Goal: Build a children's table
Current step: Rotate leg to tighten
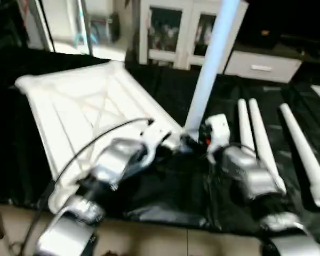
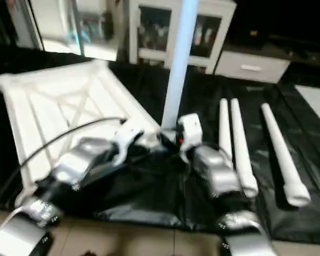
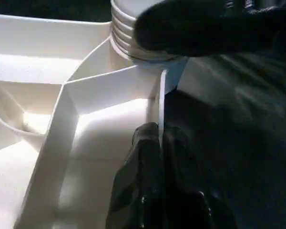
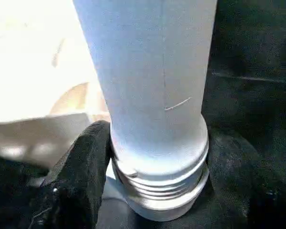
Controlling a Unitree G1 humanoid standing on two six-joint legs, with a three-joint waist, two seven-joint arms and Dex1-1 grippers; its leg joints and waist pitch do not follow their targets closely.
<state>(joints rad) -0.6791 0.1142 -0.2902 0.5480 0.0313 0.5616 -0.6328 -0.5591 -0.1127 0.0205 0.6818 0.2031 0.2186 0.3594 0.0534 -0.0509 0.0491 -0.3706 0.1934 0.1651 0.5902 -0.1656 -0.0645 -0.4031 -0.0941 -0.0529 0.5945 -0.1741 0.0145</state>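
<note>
One leg [image 1: 210,69] is gripped by the right gripper [image 4: 152,191], standing upright between its fingers over the tabletop's [image 1: 69,106] corner socket. Left gripper [image 3: 157,148]'s pinched shut on the rim, right alongside.

The upright leg [image 1: 209,69] I'm working on runs off the top edge, so its far end is unseen; my right gripper [image 4: 152,167] covers part of its threaded base; the corner socket [image 3: 133,47] is half hidden behind dark fingers [image 3: 200,28]; cabinet [image 1: 176,32] contents are too blurred to tell.
</note>
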